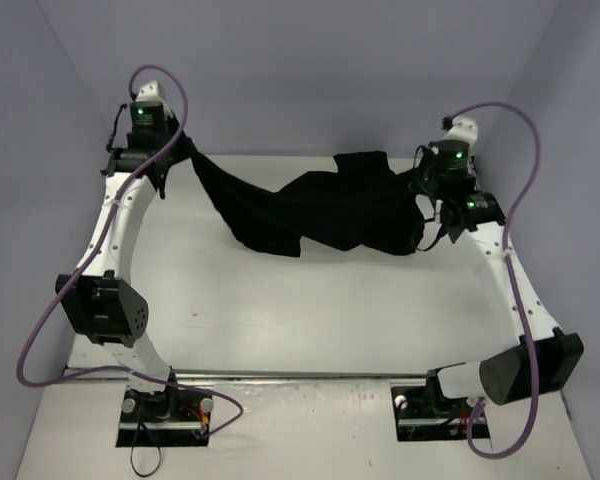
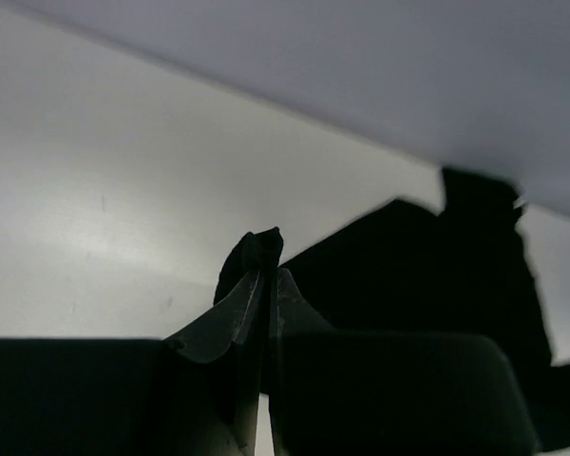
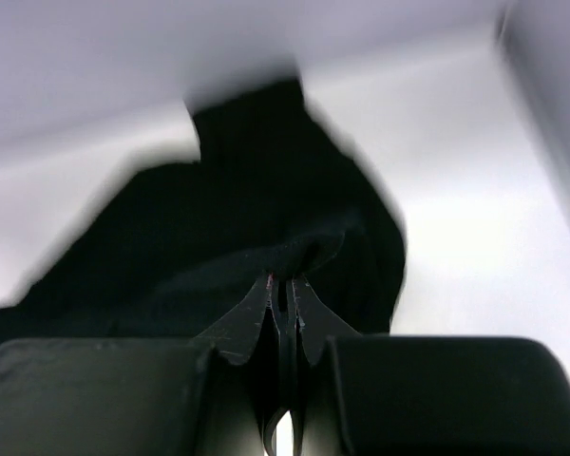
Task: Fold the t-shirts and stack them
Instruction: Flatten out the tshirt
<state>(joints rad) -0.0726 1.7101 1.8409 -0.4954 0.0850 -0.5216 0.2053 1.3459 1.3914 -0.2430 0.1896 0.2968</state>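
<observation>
While L gripper (image 2: 269,277) & R gripper (image 3: 283,285) each pinch shirt (image 1: 320,210) edge, raised over far counter (image 1: 310,310), cloth sags between them; prob. stretching it out to lay flat before fold.

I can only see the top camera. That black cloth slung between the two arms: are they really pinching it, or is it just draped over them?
Observer: Really pinching. The left wrist camera shows the left fingers closed on a small tuft of the black t-shirt.
Operator: And the other arm?
Observer: Same. On the right wrist camera the right fingers are shut together, with a fold of the fabric caught at their tips.
Operator: Any print visible up close?
Observer: No. Both wrist views show only plain black cloth, and the right one is blurred.
</observation>
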